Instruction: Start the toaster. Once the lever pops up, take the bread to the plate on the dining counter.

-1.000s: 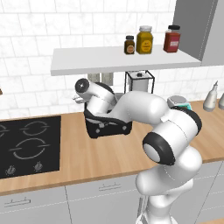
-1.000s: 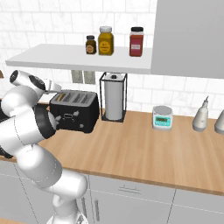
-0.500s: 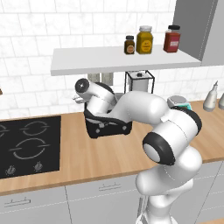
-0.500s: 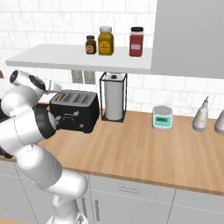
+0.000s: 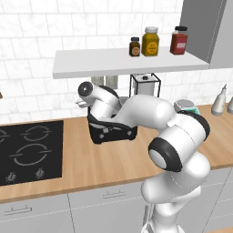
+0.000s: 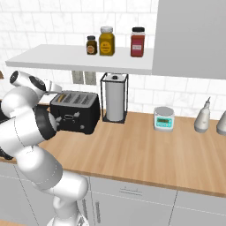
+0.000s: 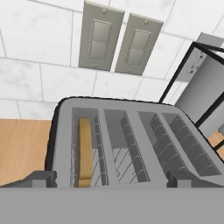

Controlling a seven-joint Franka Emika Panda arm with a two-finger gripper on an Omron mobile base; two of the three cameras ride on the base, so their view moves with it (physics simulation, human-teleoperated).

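The black toaster [image 6: 75, 112] stands on the wood worktop by the tiled wall; in the left base view the toaster [image 5: 111, 133] is largely covered by my arm. From the hand view I look down on the toaster [image 7: 131, 144] and its silvery slots. The bread [image 7: 85, 151], a tan slice, sits low in the leftmost slot. My gripper [image 7: 112, 180] hovers just above the toaster's near edge, open wide, with nothing between its fingertips [image 7: 41, 178]. In the right base view the gripper [image 6: 55, 87] is at the toaster's top left. The plate and the dining counter are out of view.
A paper-towel holder [image 6: 114, 99] stands right beside the toaster. Further right are a small scale [image 6: 163, 118] and pale bottles [image 6: 202, 117]. A black hob [image 5: 27, 150] lies to the left. A shelf [image 6: 79, 59] with three jars hangs low above the toaster. Two light switches [image 7: 116, 41] sit behind it.
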